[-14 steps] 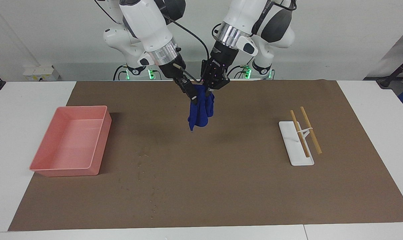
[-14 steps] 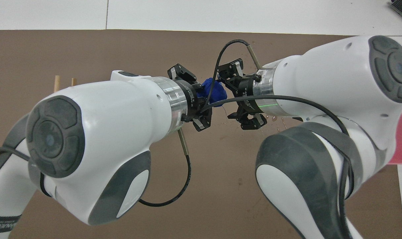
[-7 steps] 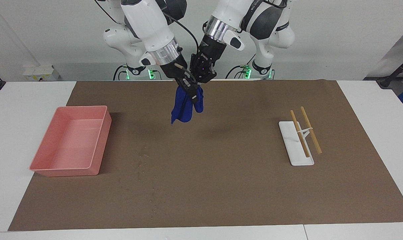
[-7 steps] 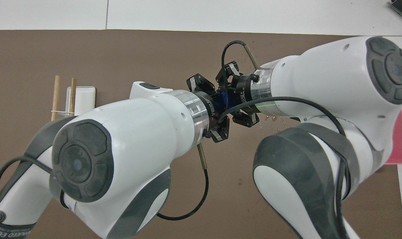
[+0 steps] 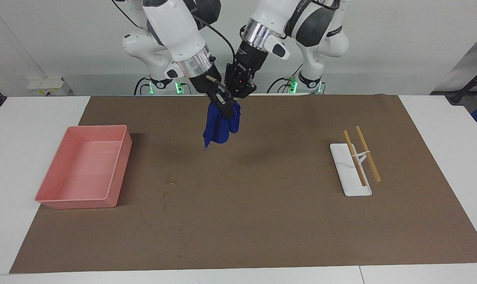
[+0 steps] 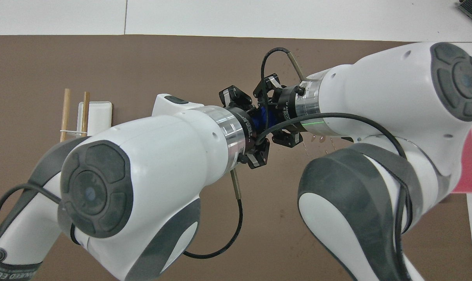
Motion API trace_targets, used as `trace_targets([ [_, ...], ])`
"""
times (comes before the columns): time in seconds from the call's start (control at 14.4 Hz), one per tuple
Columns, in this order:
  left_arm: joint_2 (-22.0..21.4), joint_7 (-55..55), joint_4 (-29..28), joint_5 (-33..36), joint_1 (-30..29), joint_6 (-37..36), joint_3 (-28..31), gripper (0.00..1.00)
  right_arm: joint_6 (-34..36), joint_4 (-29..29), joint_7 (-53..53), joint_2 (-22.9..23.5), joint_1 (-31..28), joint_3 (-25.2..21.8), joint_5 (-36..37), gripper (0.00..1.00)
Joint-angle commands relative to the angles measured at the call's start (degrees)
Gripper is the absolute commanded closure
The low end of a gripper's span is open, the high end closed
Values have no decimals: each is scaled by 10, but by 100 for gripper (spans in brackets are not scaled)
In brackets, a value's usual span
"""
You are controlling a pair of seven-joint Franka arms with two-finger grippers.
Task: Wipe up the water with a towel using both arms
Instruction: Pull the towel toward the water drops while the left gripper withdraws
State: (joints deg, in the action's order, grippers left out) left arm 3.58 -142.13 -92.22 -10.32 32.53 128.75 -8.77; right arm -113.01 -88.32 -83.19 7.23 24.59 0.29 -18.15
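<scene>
Towel [image 5: 219, 127] pinched aloft between right end effector [image 5: 224, 107] and left end effector [image 5: 238, 94].

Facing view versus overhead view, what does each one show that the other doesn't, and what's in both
Only the facing view shows the whole pink tray and the towel hanging clear of the brown mat. Only the overhead view shows the arms' upper casings filling the frame. Both show the left gripper and right gripper meeting at the towel's top, water specks between tray and middle, and the white stand with two sticks.
</scene>
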Motion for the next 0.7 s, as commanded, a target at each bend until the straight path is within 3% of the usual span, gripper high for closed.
trace_targets([
  [0.0,-8,43,-1,-1,-3,-24,9,0,-3,10,14,4,-7,1,-3,100],
  [0.28,-16,180,0,-1,-61,-125,8,0,6,2,28,1,-26,-6,-3,100],
  [0.49,-32,353,4,-1,-121,-248,9,0,4,-19,163,1,-76,-5,-4,100],
  [0.63,-39,479,-2,1,-150,-287,9,0,-10,-20,216,29,-110,-5,-5,100],
])
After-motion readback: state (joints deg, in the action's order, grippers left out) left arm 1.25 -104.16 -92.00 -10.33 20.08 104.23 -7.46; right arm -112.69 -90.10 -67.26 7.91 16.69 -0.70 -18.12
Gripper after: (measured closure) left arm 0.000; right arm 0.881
